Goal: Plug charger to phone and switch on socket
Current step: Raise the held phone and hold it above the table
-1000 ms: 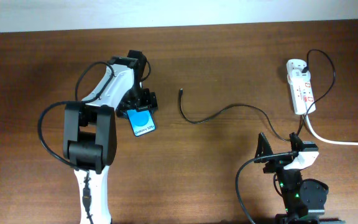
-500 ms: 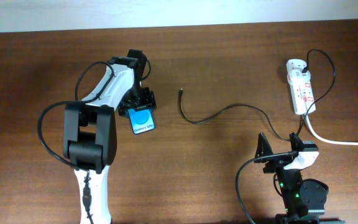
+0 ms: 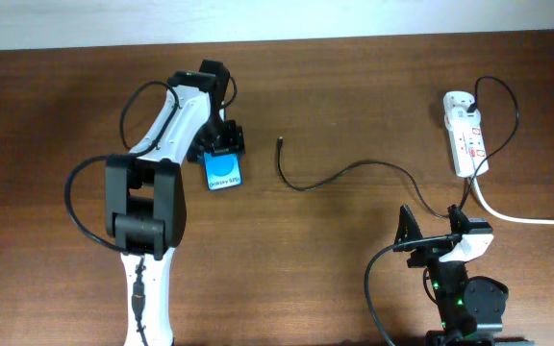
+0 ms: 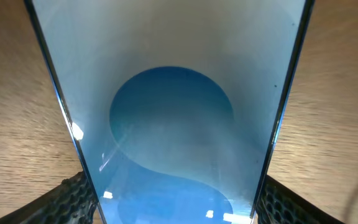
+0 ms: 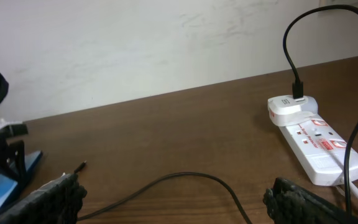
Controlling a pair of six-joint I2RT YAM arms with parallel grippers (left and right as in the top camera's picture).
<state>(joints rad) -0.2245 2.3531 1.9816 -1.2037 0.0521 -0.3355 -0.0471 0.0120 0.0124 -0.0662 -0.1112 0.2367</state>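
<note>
The phone (image 3: 222, 173), blue screen up, lies left of centre with its far end between the jaws of my left gripper (image 3: 224, 149). In the left wrist view the phone (image 4: 173, 124) fills the frame, and both black pads (image 4: 67, 199) press against its edges. The charger (image 3: 344, 171) is a thin black cable curving across the middle; its plug tip (image 3: 279, 142) lies loose to the right of the phone. The white socket (image 3: 466, 135) sits at the far right. My right gripper (image 3: 434, 223) stands open near the front right, holding nothing, with the cable (image 5: 185, 177) on the table ahead of it.
A white adapter (image 5: 291, 109) with the black cable plugged in sits on the far end of the socket (image 5: 312, 146). A thick white cord (image 3: 527, 219) runs from the socket off the right edge. A pale wall borders the table's far edge.
My left gripper has narrowed onto the phone and shifted toward the far edge. The phone has turned from slanted to nearly straight. The right arm has not moved.
</note>
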